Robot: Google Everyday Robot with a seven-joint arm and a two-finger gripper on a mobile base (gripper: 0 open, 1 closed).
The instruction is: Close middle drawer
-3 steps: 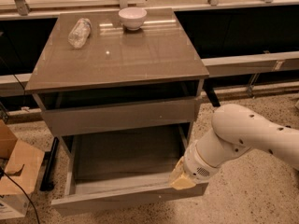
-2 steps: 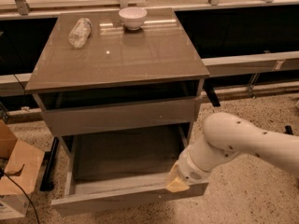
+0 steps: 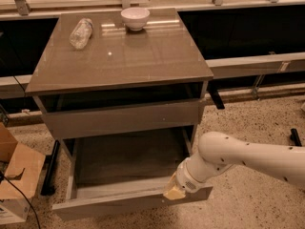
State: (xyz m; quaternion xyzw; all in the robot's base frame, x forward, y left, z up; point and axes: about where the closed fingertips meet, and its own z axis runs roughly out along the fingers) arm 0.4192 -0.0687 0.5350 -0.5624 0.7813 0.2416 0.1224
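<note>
The middle drawer (image 3: 126, 160) stands pulled far out of the grey-brown cabinet, showing its empty grey box interior. Its flat front panel (image 3: 109, 203) is nearest the camera. Above it the topmost drawer front (image 3: 124, 119) sits in line with the cabinet. The lowest front is hidden under the open drawer. My gripper (image 3: 174, 192), on the white arm (image 3: 248, 157) coming in from the right, is at the top edge of the drawer's front panel, near its right end.
A white bowl (image 3: 135, 18) and a lying clear plastic bottle (image 3: 81, 32) are on the cabinet top (image 3: 143, 56). Cardboard boxes (image 3: 16, 175) stand on the floor at the left. Speckled floor (image 3: 257, 209) lies to the right. A dark rail runs along the wall behind.
My arm has swung left and a little lower, bringing the gripper further along the drawer's front panel. The drawer itself has not visibly moved.
</note>
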